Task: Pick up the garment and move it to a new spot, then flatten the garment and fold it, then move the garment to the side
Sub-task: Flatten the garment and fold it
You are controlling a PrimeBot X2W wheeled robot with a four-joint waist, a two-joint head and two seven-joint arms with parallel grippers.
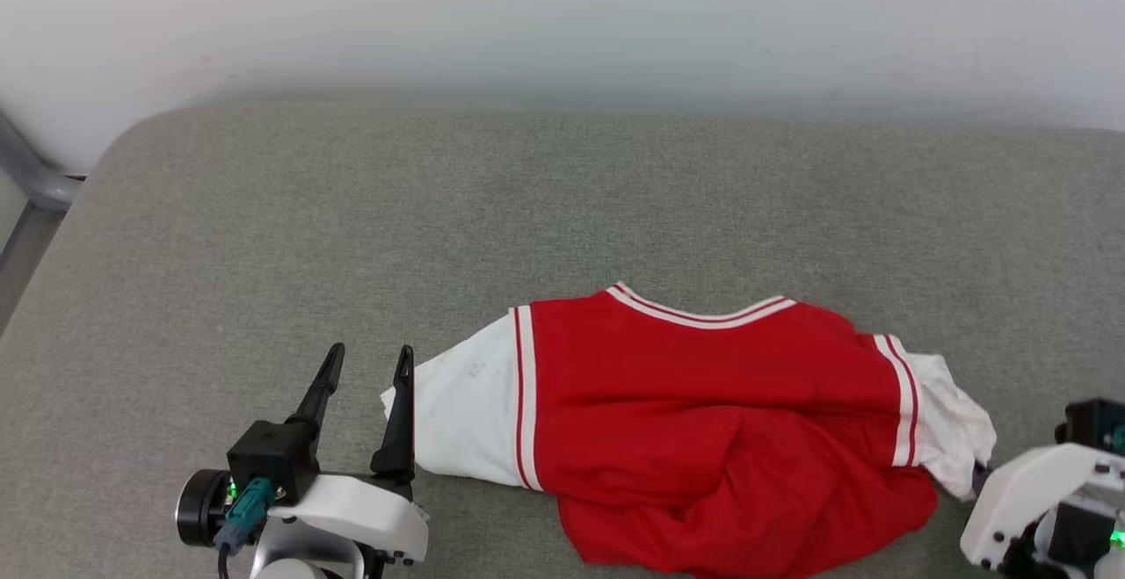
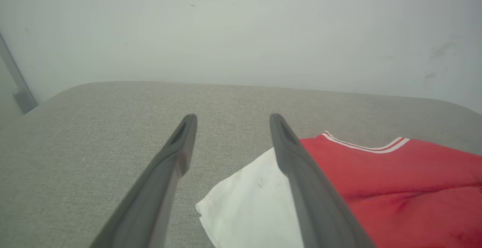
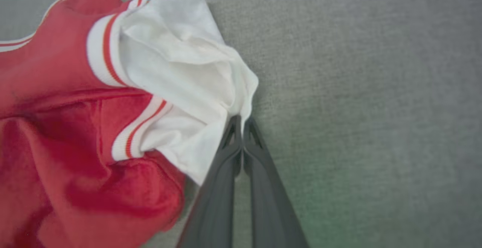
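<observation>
Lying bunched on the grey pad (image 1: 352, 210) at the head view's lower centre, the red garment (image 1: 703, 421), white-sleeved with striped trim, has one sleeve just beside the spread, empty left gripper (image 1: 371, 352) at lower left, its other sleeve pinched by the clenched right gripper (image 3: 241, 122).

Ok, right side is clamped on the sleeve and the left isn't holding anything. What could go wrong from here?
1. The right tool pinches only the crumpled edge of the white right sleeve; a pull may slip it free.
2. The left tool is open beside the left sleeve, gripping nothing, so a one-sided pull would likely drag the garment rather than flatten it.
</observation>
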